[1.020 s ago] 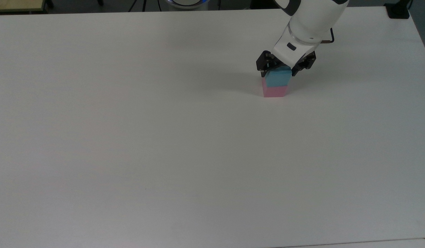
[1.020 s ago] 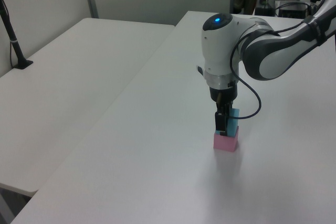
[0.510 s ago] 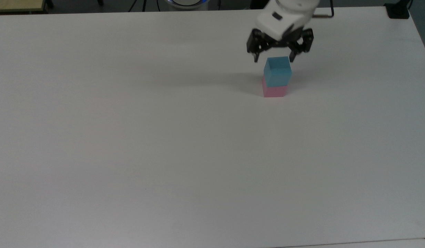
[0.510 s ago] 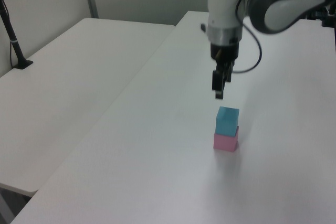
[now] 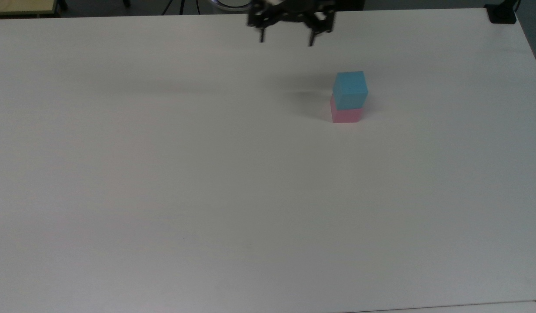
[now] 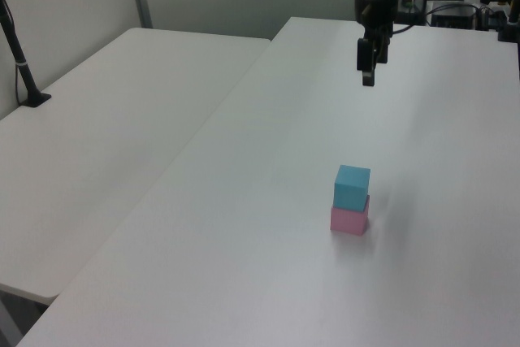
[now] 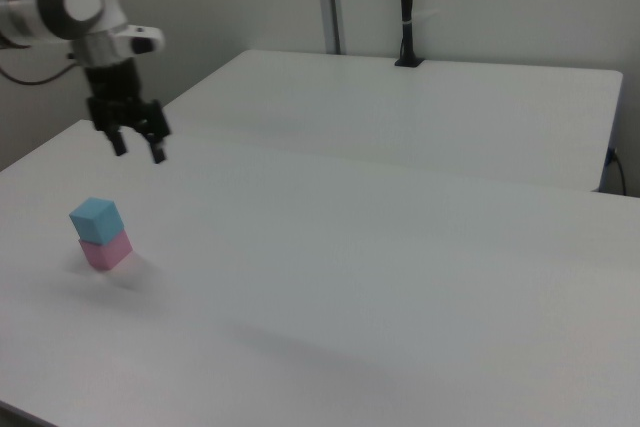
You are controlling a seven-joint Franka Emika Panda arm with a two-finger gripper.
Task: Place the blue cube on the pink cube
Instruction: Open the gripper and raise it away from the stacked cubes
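The blue cube (image 5: 350, 90) (image 6: 352, 187) (image 7: 95, 220) rests on top of the pink cube (image 5: 346, 115) (image 6: 349, 221) (image 7: 106, 251), slightly turned relative to it. Both stand on the white table (image 5: 207, 174). My gripper (image 5: 286, 42) (image 6: 368, 77) (image 7: 139, 152) hangs open and empty in the air, well above the table. In the top view it is up and to the left of the stack, near the table's far edge. Nothing touches the cubes.
A second white table (image 6: 106, 127) (image 7: 420, 107) adjoins this one. A black post (image 6: 20, 62) (image 7: 405, 7) is clamped at its far side. In the top view a black clamp (image 5: 502, 13) sits at the top right corner.
My gripper let go of the blue cube, rose off the stack and moved away toward the top view's upper left. The two cubes stayed stacked in place.
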